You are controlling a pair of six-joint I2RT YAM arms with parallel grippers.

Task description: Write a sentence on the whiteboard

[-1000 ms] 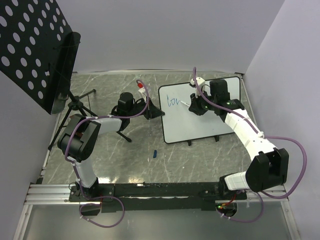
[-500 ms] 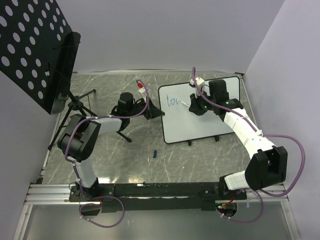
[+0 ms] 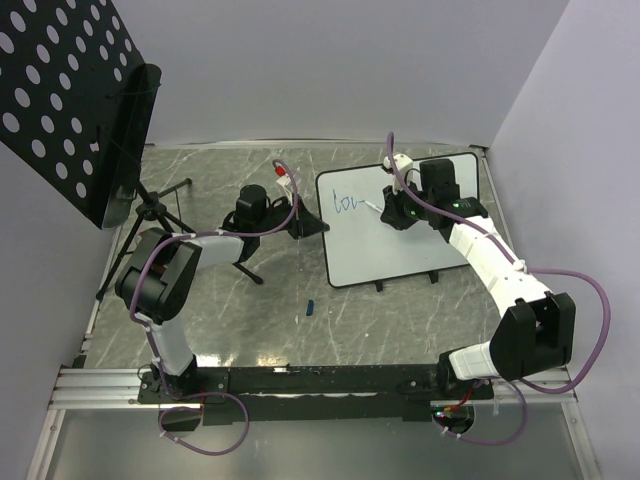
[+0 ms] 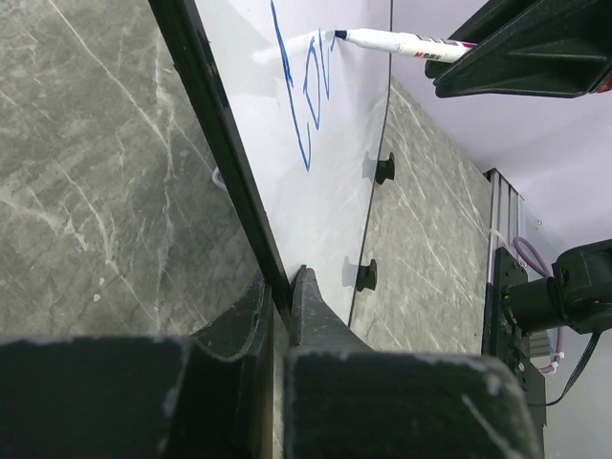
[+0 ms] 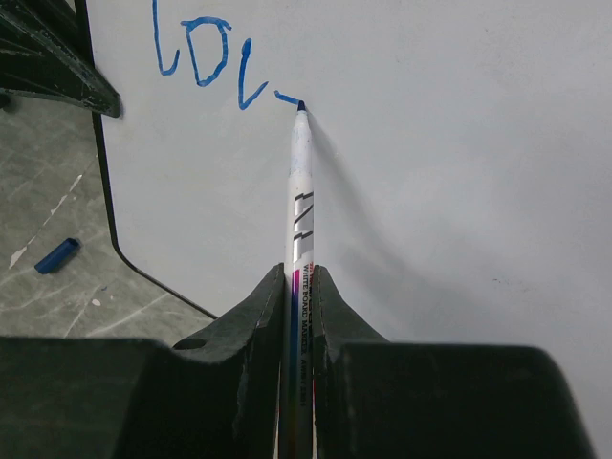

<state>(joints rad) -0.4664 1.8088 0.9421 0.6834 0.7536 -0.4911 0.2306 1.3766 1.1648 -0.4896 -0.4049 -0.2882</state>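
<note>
The whiteboard (image 3: 400, 245) is propped at a slant above the marble table, its black rim (image 4: 215, 143) pinched at the left edge by my shut left gripper (image 3: 308, 226) (image 4: 285, 287). Blue writing (image 3: 345, 203) (image 5: 206, 62) (image 4: 306, 96) near the board's upper left reads roughly "lov" with a short dash after it. My right gripper (image 3: 392, 212) (image 5: 301, 277) is shut on a white whiteboard marker (image 5: 299, 191) (image 4: 402, 42). The marker's blue tip touches the board (image 5: 459, 143) at the end of the last stroke.
A blue marker cap (image 3: 311, 307) (image 5: 55, 255) lies on the table in front of the board's lower left corner. A black perforated panel (image 3: 70, 90) on a tripod stand (image 3: 160, 210) occupies the far left. Walls close in behind and to the right.
The marker tip has slid a little to the right and left a short new blue stroke after the letters. The left gripper has kept its hold on the board's edge.
</note>
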